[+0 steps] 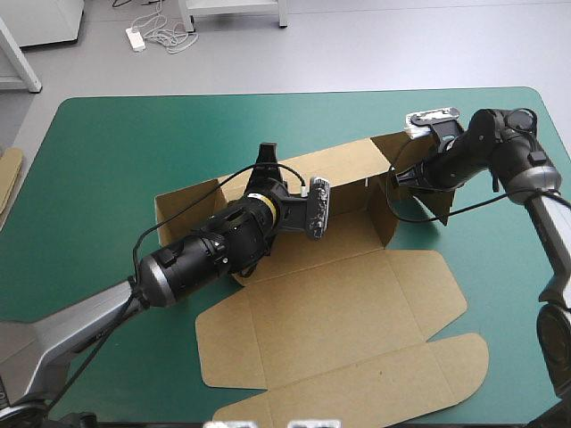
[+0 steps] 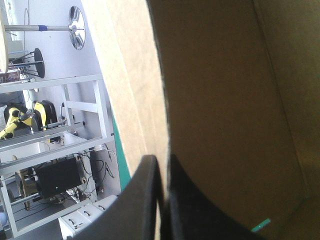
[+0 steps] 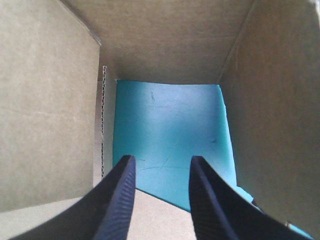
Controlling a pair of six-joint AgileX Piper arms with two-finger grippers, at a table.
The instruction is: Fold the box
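The brown cut-cardboard box (image 1: 339, 312) sits mid-table on the teal-green cover (image 1: 116, 143). Its 12 o'clock long wall and 2 end flaps are raised, and its lid lies flat toward 6 o'clock. The left black 2-finger gripper (image 2: 161, 165), reaching in from 8 o'clock, pinches that long wall's top edge. The right black 2-finger gripper (image 3: 161, 162) stands spread at the box's 3 o'clock end, holding nothing.

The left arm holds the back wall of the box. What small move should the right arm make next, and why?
Probably close the right gripper on the flap beside it. Its jaws stand open over bare cover, gripping nothing, while the left gripper pinches the raised back wall of the box, so that wall seems steady enough to fold against.
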